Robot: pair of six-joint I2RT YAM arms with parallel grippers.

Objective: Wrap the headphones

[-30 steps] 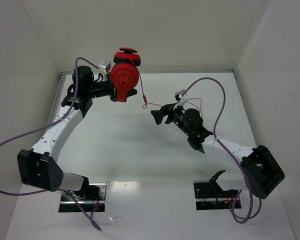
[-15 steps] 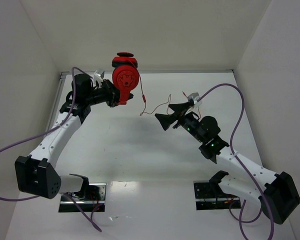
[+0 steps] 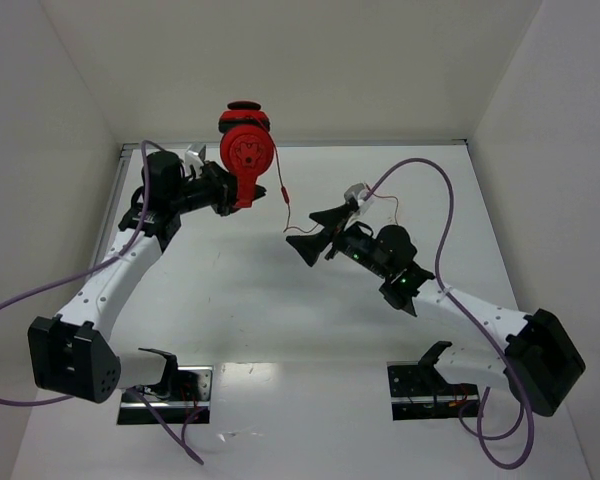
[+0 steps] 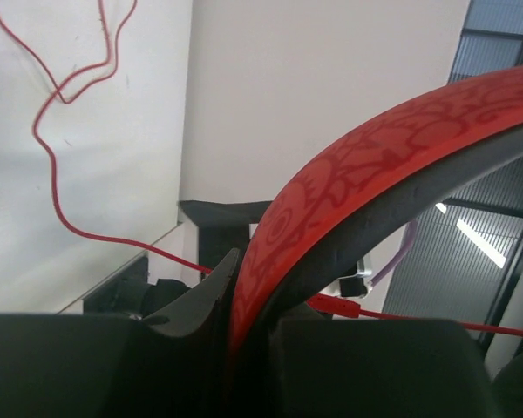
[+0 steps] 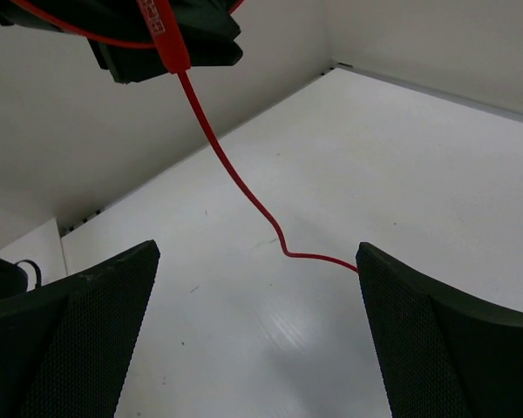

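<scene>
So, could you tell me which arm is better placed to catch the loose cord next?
Probably right: the right gripper is open with the cord just ahead, while the left gripper is shut on the headphones.

White tubular links (image 3: 110, 285) between boxy black joint housings (image 3: 72, 362) on both arms, mounted on black base plates (image 3: 195, 385) at the bottom of the frame. Thick purple cables (image 3: 447, 205) looping loosely beside each arm, tiny green lights (image 3: 402, 281) on the right one's black wrist. Right pincer (image 5: 257, 251) all black, fingers (image 5: 78, 348) faced with fine dotted mesh.
</scene>
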